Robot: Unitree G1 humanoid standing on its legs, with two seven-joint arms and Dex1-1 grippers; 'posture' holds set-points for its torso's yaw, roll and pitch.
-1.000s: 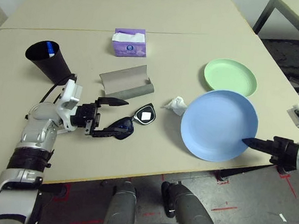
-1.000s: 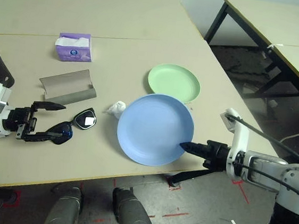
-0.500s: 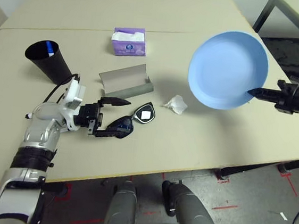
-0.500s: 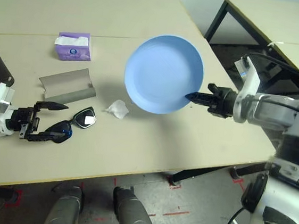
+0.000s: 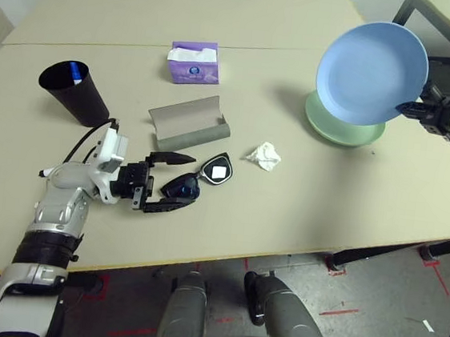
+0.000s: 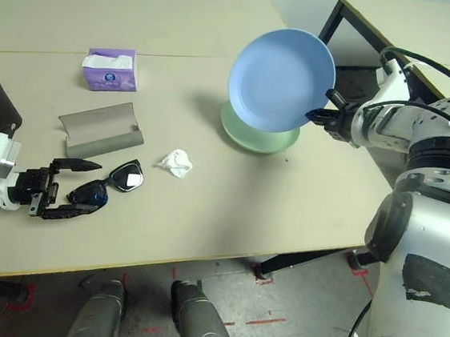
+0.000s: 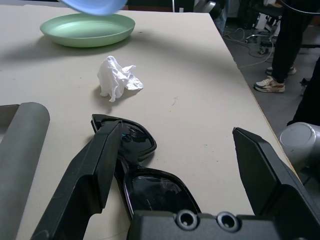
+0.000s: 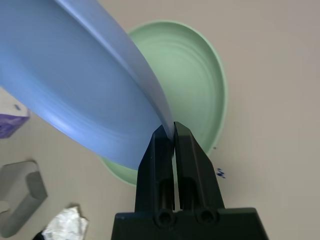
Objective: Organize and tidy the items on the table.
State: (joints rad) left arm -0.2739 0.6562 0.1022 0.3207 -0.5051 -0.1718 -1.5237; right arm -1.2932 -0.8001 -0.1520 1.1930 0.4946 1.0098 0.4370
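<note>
Right gripper (image 8: 173,131), at my 2 o'clock, is pinched on the rim of the blue plate (image 5: 370,71), which I hold tilted in the air above the green plate (image 5: 343,129); the green plate lies flat on the table (image 5: 284,215). Left gripper (image 5: 170,180), at my 9 o'clock, has its fingers (image 7: 95,170) spread wide, level with the tabletop, around one end of the black sunglasses (image 5: 201,181), one finger lying over a lens. Grey glasses case (image 5: 188,123) lies open just beyond the sunglasses at 11 o'clock. Crumpled white tissue (image 5: 265,156) rests at 12 o'clock, between sunglasses and plates. Black cup (image 5: 75,91) stands at 10 o'clock with a blue-capped pen (image 5: 75,73) inside. Purple tissue box (image 5: 193,62) stands farther back.
</note>
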